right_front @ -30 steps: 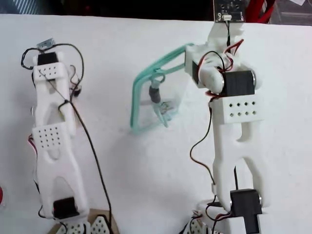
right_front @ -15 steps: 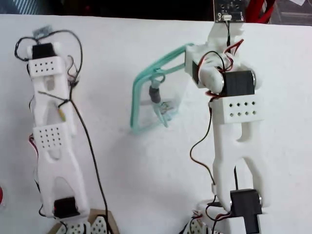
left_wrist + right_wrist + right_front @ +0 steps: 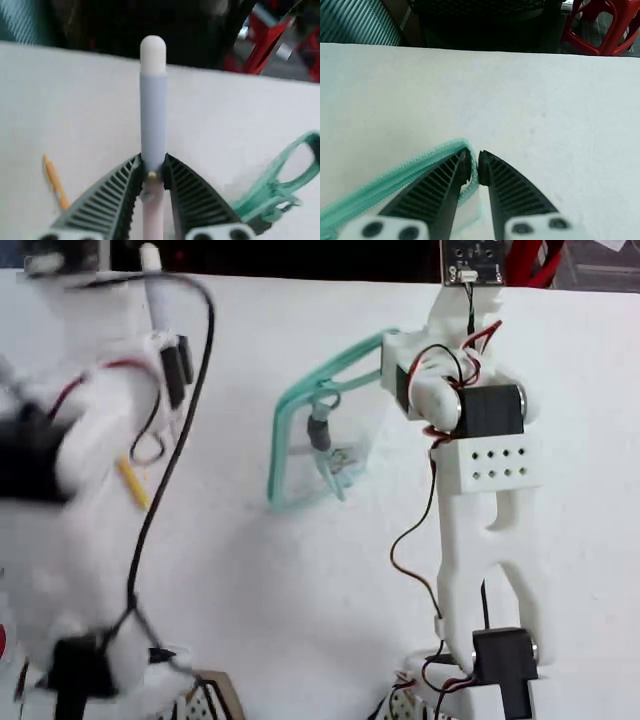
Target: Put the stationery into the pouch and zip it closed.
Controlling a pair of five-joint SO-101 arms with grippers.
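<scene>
My left gripper (image 3: 152,165) is shut on a grey-blue pen (image 3: 153,110) with a white tip, held up off the table; the pen's tip (image 3: 150,260) shows at the far left. A yellow pencil (image 3: 133,483) (image 3: 55,182) lies on the table below that arm. The clear pouch (image 3: 320,445) with a teal zip edge (image 3: 280,185) stands open in the middle, with a dark grey item (image 3: 318,432) and other small things inside. My right gripper (image 3: 472,167) is shut on the pouch's teal rim (image 3: 395,182), at its far right corner (image 3: 385,345).
The white table (image 3: 300,590) ends at a dark far edge. Red stool legs (image 3: 600,30) stand beyond it. A small circuit board (image 3: 470,260) sits at the back, and a brown base (image 3: 220,695) lies at the front left.
The left arm has risen off the table with the pen and swung up toward the far left, uncovering the yellow pencil. The right arm and pouch have stayed still.
</scene>
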